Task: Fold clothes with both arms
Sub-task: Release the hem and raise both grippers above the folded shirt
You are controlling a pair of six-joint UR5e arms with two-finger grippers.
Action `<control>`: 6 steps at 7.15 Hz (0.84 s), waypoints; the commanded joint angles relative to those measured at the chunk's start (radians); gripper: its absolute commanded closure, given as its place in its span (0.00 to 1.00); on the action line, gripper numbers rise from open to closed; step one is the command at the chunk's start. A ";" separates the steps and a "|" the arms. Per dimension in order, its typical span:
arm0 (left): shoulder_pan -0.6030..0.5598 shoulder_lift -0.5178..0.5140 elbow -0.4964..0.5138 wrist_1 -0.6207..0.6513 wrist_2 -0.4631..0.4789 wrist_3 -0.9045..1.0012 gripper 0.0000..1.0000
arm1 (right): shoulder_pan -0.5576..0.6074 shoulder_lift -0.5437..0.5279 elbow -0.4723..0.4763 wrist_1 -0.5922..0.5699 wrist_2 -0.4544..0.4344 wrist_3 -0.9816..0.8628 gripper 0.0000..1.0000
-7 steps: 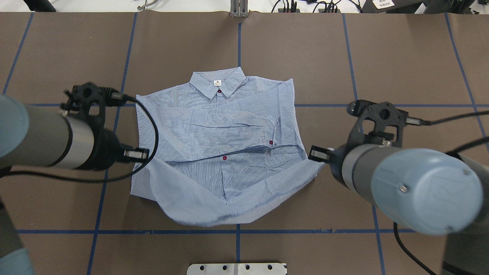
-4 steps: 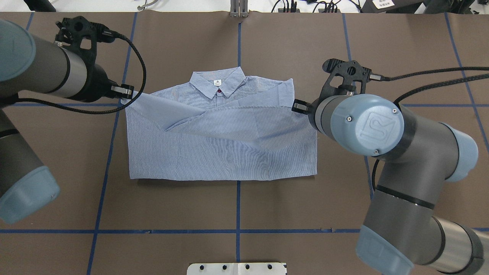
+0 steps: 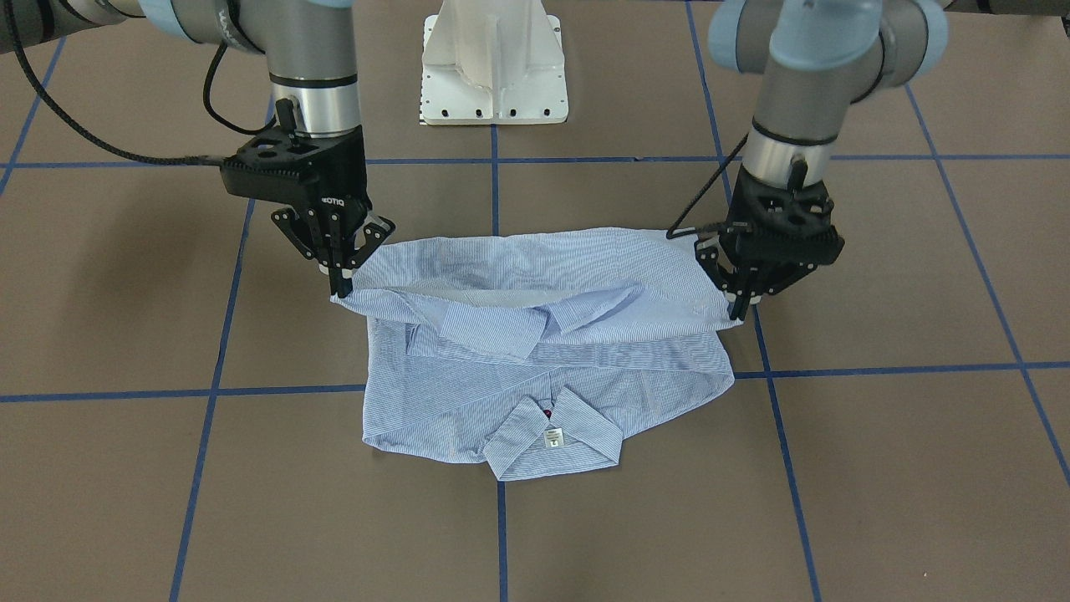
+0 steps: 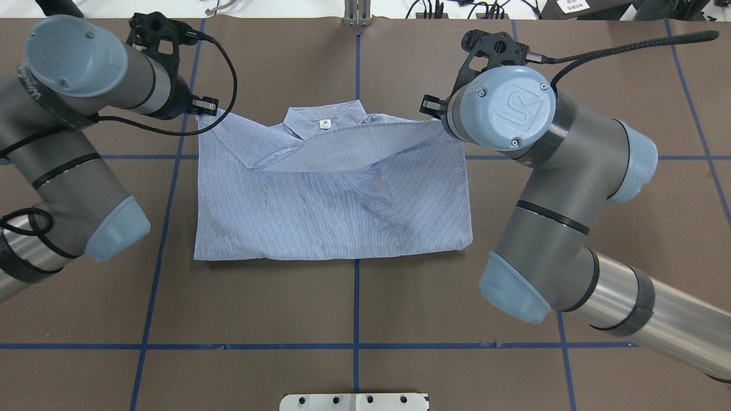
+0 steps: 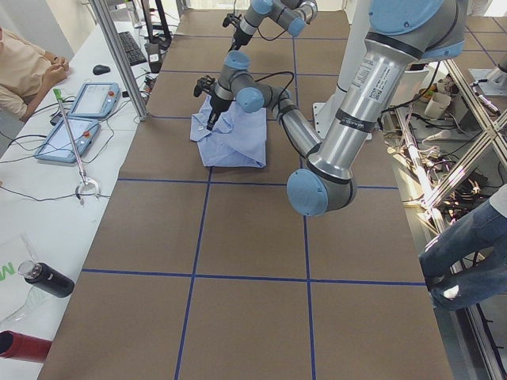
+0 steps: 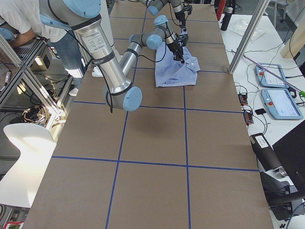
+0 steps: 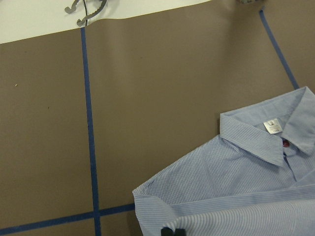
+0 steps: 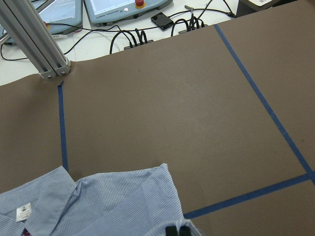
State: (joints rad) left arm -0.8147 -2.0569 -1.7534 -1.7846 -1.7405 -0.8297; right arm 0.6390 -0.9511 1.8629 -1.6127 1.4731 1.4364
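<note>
1. Your light blue, fine-striped button-up shirt (image 4: 331,205) lies on the brown table marked with blue tape lines (image 4: 257,308). It sits about midway between the two arms and straddles the centre tape line.
2. The left black two-finger gripper (image 3: 739,303) has its fingers pinched narrow on one corner of the turned-over hem edge. The right black two-finger gripper (image 3: 340,280) clamps the other corner the same way. Each wrist camera shows striped cloth right at the fingertips.
3. Both corners are held at once so that, as I judge it, the hem edge travels level and lands square on the shoulders. If one corner led, the fold would skew.
4. The grippers stand at the shirt's two side edges, well apart, which keeps the edge spread. Even so, the cloth between them sags toward the lower layer, and in the overhead view it dips into a shallow V beside the collar.
5. In the front-facing view the held corners look lifted well off the layer beneath. The fold reads as still open and not yet laid down.
6. The pointed collar (image 4: 325,121) with its small white neck label (image 4: 325,123) faces away from the robot, toward your side of the table. The folded crease faces the robot's base.
7. Doubled over like this, the shirt is wider than it is deep. Its long axis runs across the table, from one gripper to the other.
</note>
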 commanded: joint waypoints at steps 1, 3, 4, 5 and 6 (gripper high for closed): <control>0.003 -0.072 0.173 -0.111 0.004 0.004 1.00 | 0.028 0.028 -0.184 0.204 0.026 -0.031 1.00; 0.000 -0.083 0.267 -0.238 0.003 0.049 1.00 | 0.062 0.058 -0.310 0.296 0.073 -0.062 1.00; 0.000 -0.083 0.282 -0.246 0.003 0.056 1.00 | 0.083 0.058 -0.335 0.325 0.110 -0.073 1.00; -0.006 -0.083 0.279 -0.259 -0.001 0.111 1.00 | 0.093 0.055 -0.350 0.354 0.121 -0.106 1.00; -0.011 -0.080 0.282 -0.283 -0.002 0.124 1.00 | 0.119 0.051 -0.350 0.371 0.154 -0.129 1.00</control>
State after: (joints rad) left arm -0.8196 -2.1388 -1.4770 -2.0400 -1.7403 -0.7359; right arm 0.7304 -0.8965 1.5242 -1.2706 1.5912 1.3388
